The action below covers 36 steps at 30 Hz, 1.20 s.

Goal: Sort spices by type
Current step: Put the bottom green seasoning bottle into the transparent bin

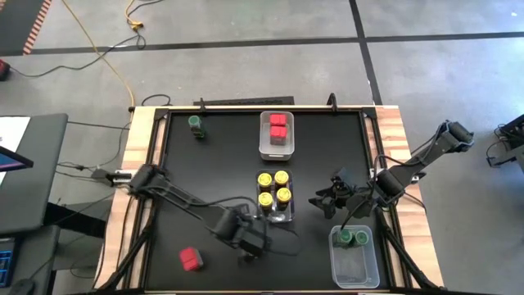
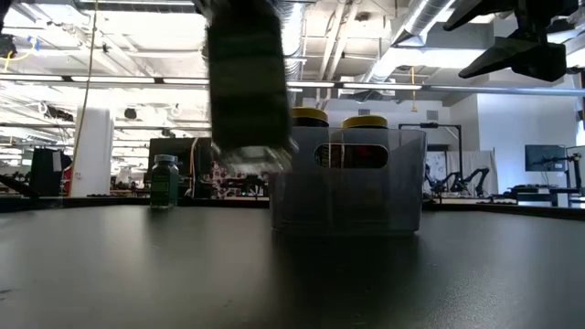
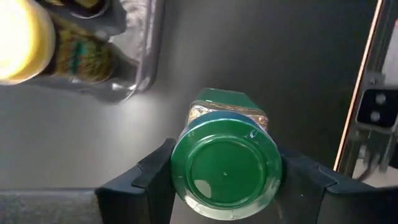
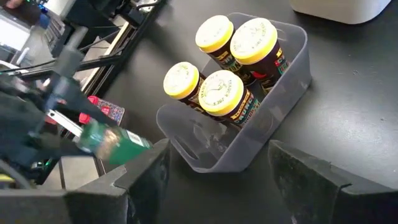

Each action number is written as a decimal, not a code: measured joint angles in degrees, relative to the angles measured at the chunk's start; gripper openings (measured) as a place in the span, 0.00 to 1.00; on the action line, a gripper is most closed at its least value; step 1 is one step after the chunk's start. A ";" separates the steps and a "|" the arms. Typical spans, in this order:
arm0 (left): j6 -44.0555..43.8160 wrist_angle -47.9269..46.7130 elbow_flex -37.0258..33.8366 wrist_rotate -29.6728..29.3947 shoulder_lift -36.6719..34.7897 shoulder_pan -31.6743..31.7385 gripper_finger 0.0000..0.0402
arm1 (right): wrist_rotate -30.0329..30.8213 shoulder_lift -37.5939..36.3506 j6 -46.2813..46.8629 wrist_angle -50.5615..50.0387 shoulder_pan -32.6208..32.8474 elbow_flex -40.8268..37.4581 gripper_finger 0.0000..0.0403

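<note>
My left gripper (image 1: pixel 250 239) hovers by the near end of the yellow jars' bin and is shut on a green-lidded jar (image 3: pixel 225 163), which shows in the low view as a dark blurred jar (image 2: pixel 247 91) above the table. My right gripper (image 1: pixel 329 199) is open and holds nothing, standing right of that bin and above the table, with its fingers wide apart in the right wrist view (image 4: pixel 217 186). A second green-lidded jar (image 1: pixel 196 124) stands upright at the far left. One red square-topped container (image 1: pixel 190 259) sits at the near left. My left gripper pinches the green jar by its lid (image 3: pixel 186 186), one finger on each side of the lid's rim. The fingers come from above, pointing down. The jar hangs below them, lifted clear of the table, with its body (image 3: pixel 227 106) away from the wrist.
A clear bin (image 1: pixel 275 215) at the table's middle holds several yellow-lidded jars (image 4: pixel 231 93). A far bin (image 1: pixel 277 152) holds two red containers. A near-right bin (image 1: pixel 354 266) holds two green-lidded jars (image 1: pixel 354 238). Bare black tabletop lies between the bins.
</note>
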 joint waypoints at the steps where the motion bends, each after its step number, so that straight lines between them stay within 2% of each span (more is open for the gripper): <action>1: -0.12 0.03 1.21 0.90 1.46 0.46 0.51 | 0.00 -0.02 -0.01 -0.04 0.00 0.00 0.73; 7: -1.76 -0.02 8.20 5.49 9.13 2.72 0.51 | -0.30 -0.01 -1.31 -0.22 0.01 0.00 0.73; 13: -1.75 -0.25 13.71 5.98 13.52 3.78 0.51 | -1.05 0.00 -1.69 -0.61 0.02 0.00 0.73; 36: -2.78 -1.27 14.31 4.06 14.09 5.09 0.56 | -1.25 0.00 -3.05 -2.43 0.02 0.00 0.73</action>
